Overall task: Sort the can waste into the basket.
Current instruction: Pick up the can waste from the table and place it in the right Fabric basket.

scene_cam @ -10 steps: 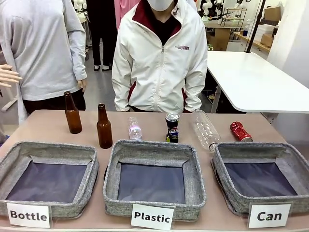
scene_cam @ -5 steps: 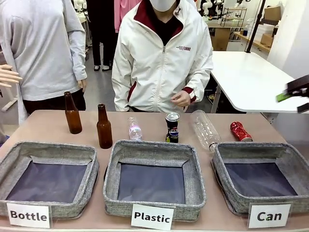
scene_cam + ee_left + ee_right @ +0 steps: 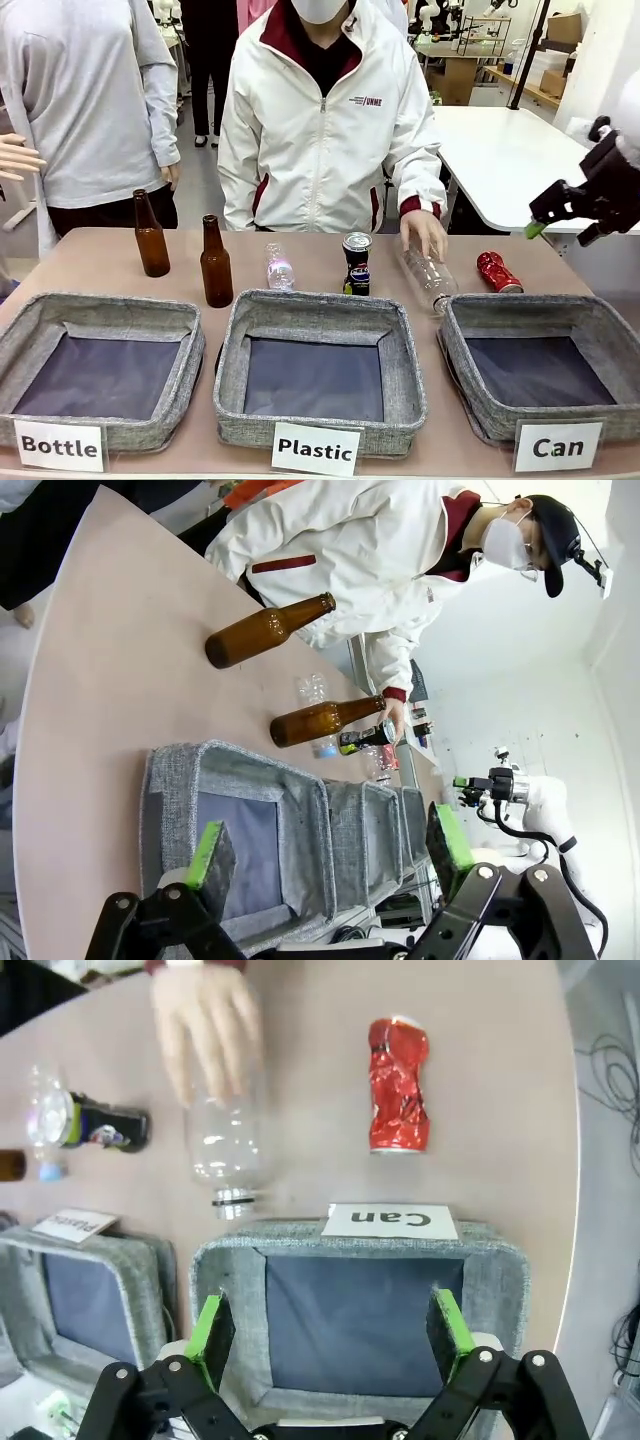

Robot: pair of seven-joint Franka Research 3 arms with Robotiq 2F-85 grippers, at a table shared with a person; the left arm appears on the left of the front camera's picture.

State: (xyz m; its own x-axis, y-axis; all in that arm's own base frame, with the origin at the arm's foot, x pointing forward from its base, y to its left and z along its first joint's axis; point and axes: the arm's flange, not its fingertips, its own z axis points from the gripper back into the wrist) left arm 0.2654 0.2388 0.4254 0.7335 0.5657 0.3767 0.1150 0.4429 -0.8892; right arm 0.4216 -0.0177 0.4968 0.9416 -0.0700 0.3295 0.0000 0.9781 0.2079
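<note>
Right claw [image 3: 330, 1325], spread wide and empty, hovers above the basket [image 3: 505, 1280]. Just behind the basket, the crushed red can [image 3: 398, 1085] lies on the tabletop [image 3: 500, 1110]. The black can [image 3: 105, 1125] stands farther left, beyond a clear bottle [image 3: 225, 1150] under a person's hand [image 3: 205, 1020]. Left claw [image 3: 328, 845], far left of the basket, is spread too.

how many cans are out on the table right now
2. A black can stands upright just beyond the Plastic basket; a crushed red can lies on its side beyond the Can basket. None seems hidden.
</note>
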